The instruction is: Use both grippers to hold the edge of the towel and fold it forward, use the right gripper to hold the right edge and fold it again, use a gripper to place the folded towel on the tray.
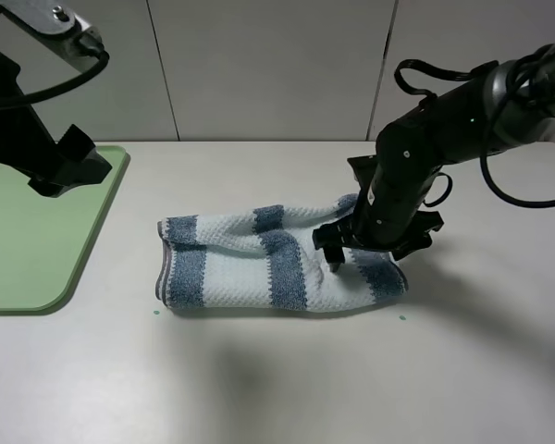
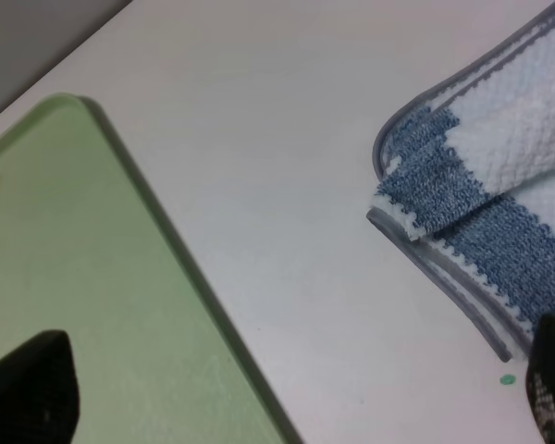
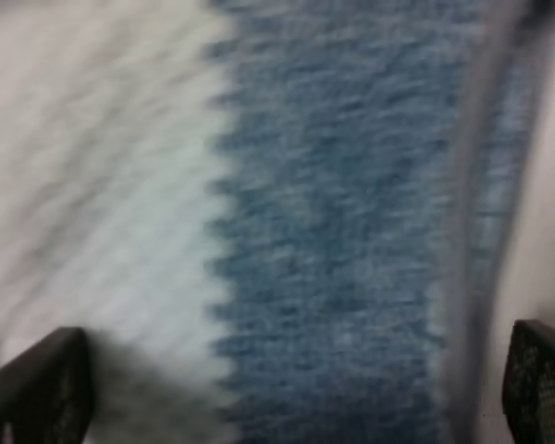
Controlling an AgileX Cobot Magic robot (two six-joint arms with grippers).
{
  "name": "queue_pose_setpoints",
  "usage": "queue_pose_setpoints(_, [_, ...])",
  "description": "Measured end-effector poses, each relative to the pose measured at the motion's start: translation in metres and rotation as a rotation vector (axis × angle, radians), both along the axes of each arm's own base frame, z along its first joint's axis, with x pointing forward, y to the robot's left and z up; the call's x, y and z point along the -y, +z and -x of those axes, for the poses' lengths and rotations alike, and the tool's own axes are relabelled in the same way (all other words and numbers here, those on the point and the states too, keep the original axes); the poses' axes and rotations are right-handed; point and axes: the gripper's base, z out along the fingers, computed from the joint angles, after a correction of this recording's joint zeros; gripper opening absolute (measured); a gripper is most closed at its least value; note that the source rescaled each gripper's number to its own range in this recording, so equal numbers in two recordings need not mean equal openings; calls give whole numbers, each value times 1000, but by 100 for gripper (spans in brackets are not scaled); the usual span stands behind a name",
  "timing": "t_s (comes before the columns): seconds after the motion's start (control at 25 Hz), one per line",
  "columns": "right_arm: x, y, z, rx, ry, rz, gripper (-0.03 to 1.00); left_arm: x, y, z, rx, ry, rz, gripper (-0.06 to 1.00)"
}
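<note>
- Seeing the towel (image 1: 259, 268) folded, long axis 9 to 3 o'clock (stripes crosswise).
- My right gripper (image 1: 370, 250) gapes over its 3 o'clock end.
- Left gripper (image 1: 69, 165) released above the tray (image 1: 28, 273).

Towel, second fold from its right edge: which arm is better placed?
Right. The right hand is open and hangs directly over the right end of the towel, so it probably only needs to come down and close. The left hand is over the tray, well apart from the towel.
</note>
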Motion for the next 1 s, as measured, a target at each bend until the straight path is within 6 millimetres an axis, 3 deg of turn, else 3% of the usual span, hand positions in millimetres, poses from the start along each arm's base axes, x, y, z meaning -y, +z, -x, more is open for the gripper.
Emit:
queue_pose_setpoints(0.24, [25, 0, -11, -19, -74, 5, 100, 0, 0, 0, 0, 0, 0, 100])
queue_pose_setpoints(1.0, [22, -17, -14, -31, -46, -13, 100, 0, 0, 0, 1, 0, 1, 100])
